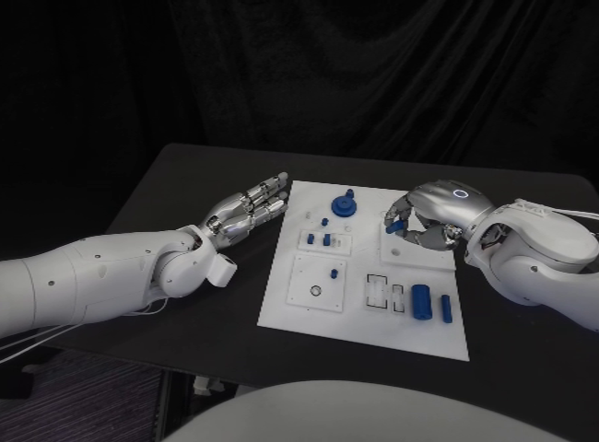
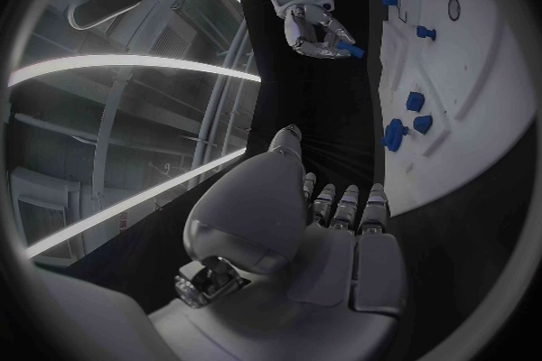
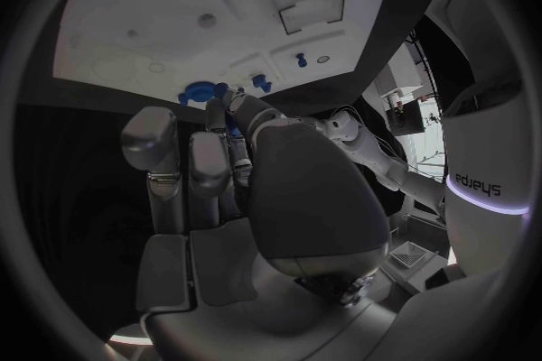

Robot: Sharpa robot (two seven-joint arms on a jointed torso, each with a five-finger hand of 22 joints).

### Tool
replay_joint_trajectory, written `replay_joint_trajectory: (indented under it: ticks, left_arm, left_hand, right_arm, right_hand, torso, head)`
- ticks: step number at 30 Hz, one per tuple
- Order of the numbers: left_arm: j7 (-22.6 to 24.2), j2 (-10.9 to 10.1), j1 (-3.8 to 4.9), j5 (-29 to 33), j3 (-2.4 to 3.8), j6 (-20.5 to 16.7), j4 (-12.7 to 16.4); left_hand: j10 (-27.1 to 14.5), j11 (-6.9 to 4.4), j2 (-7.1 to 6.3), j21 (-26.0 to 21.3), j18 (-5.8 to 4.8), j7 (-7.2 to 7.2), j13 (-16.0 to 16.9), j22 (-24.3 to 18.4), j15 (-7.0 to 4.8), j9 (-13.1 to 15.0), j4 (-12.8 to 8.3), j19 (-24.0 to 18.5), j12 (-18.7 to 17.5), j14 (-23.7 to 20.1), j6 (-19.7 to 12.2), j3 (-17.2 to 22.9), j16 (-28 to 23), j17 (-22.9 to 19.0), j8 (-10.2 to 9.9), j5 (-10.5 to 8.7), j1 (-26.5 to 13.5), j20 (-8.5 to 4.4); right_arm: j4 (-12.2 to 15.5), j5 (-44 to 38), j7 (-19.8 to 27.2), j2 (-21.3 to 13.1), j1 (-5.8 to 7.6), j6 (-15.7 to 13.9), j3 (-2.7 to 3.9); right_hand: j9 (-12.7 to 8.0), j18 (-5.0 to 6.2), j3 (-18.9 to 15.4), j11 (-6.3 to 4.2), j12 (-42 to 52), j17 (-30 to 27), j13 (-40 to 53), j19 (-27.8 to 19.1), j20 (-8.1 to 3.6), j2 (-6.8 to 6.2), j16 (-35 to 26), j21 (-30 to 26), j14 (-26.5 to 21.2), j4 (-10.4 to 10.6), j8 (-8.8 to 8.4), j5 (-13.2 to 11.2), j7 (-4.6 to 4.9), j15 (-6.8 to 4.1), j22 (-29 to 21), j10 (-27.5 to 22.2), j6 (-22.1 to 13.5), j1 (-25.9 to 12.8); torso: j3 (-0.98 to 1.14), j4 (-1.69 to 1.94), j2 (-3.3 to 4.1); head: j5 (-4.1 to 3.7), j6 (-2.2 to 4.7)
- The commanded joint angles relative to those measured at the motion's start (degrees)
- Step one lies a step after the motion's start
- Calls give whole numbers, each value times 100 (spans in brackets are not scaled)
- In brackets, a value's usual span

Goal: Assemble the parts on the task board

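- Closest to the head camera on the task board point(image 1: 359, 331) are two blue parts lying side by side near its front right corner: a fatter cylinder point(image 1: 420, 301) and a thinner bar point(image 1: 446, 308). Just beside them are two empty rectangular slots point(image 1: 383, 293).
- Only writing I can make out is "sharpa" on the white right arm in the right wrist view, shown upside down point(image 3: 481, 184).
- Left hand point(image 1: 247, 210) hovers over the black table point(image 1: 180, 189) just beside the board's left edge, fingers stretched out, lying close together, holding nothing.
- Right hand point(image 1: 426, 219) hangs over the board's far right part, fingers curled, pinching a small blue part point(image 1: 396, 225). The left wrist view shows that same blue piece point(image 2: 351, 49) at its fingertips, lifted off the board.
- Blue knob point(image 1: 345, 204) with a round base and a stem stands upright at the far middle of the board, just left of the right hand.
- Near the knob there's one tiny blue bit point(image 1: 326, 221), then two small blue pieces point(image 1: 318, 239) in a square plate, and one more small blue peg point(image 1: 335, 273) in the lower square plate beside a round hole point(image 1: 316, 291).
- Count: I see about eight blue parts in all, one of them held. The smallest are hard to tell apart.
- Nothing lies between the left hand and the board; the right hand hides the board surface under it.
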Motion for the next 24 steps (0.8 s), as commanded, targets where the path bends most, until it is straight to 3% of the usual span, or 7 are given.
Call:
replay_joint_trajectory:
  ticks: [1, 4, 8, 16, 21, 24]
  left_arm:
    - [102, 21, -6, 37, 5, 43, 10]
    - [101, 36, -6, 37, 5, 54, -5]
    - [82, 52, -7, 37, 5, 63, -23]
    - [131, 59, -7, 37, 5, 65, -12]
    - [183, 43, -8, 37, 5, 57, 19]
    - [188, 44, -8, 37, 5, 57, 22]
  left_hand:
    - [-10, 35, 7, -20, 87, 47, -5, -5, 2, 5, -29, 17, -20, -3, -3, 10, -21, -10, 20, 34, 45, 27]
    - [-10, 33, 7, -20, 87, 53, -5, -5, 5, 5, -28, 17, -20, -3, -2, 9, -21, -10, 20, 27, 38, 27]
    - [-10, 32, 7, -20, 87, 56, -5, -5, 6, 5, -27, 17, -20, -3, -5, 8, -21, -10, 19, 18, 32, 28]
    - [-10, 25, 15, -20, 86, 76, -5, -5, 1, 6, -22, 17, -20, -3, 4, 9, -21, -10, 20, 25, 18, 24]
    - [-10, 24, 29, -20, 83, 114, -5, -5, -8, 11, -25, 17, -20, -3, 40, 19, -21, -10, 27, 57, 11, 11]
    - [-10, 26, 32, -20, 83, 119, -5, -5, -11, 11, -25, 17, -20, -3, 42, 22, -21, -10, 27, 62, 10, 8]
  right_arm:
    - [203, -18, -59, 3, 42, 59, -1]
    - [363, -21, -85, 100, 38, 266, -5]
    - [427, -175, -74, 353, -62, 449, -8]
    - [144, -444, 79, 1053, -380, 618, -9]
    - [-98, -564, 180, 1420, -577, 637, -8]
    - [-195, -639, 213, 1556, -651, 662, -8]
  right_hand:
    - [136, -72, 7, -21, 39, 16, 20, 2, -56, 51, 28, 40, 1, -36, 27, 21, 6, -33, 665, -40, 45, 27]
    - [149, -75, 5, -20, 45, 24, 32, 5, -57, 47, 33, 52, 5, -38, 33, 12, 6, -33, 668, -50, 52, 19]
    - [184, -73, -3, -25, 60, 24, 62, 3, -59, 37, 31, 45, 9, -41, 45, -33, 1, -34, 666, -64, 67, -7]
    - [238, -74, -4, -27, 66, 34, 100, 1, -60, 49, 33, 48, 15, -29, 53, -141, -7, -35, 665, -92, 69, -51]
    - [264, -83, -2, -26, 58, 72, 111, 11, -60, 54, 61, 98, 28, -32, 54, -201, -10, -35, 675, -113, 68, -59]
    - [268, -83, 0, -25, 54, 78, 113, 11, -60, 55, 65, 100, 30, -34, 52, -209, -10, -34, 676, -121, 64, -58]
  torso:
    - [-8, 11, 2]
    - [-7, 14, 6]
    - [-8, 9, 15]
    - [-11, 28, 31]
    - [0, -16, 26]
    - [-3, -10, 22]
  head:
    - [8, -1]
    - [22, -1]
    - [11, -1]
    - [-63, -1]
    - [43, -1]
    - [72, -1]
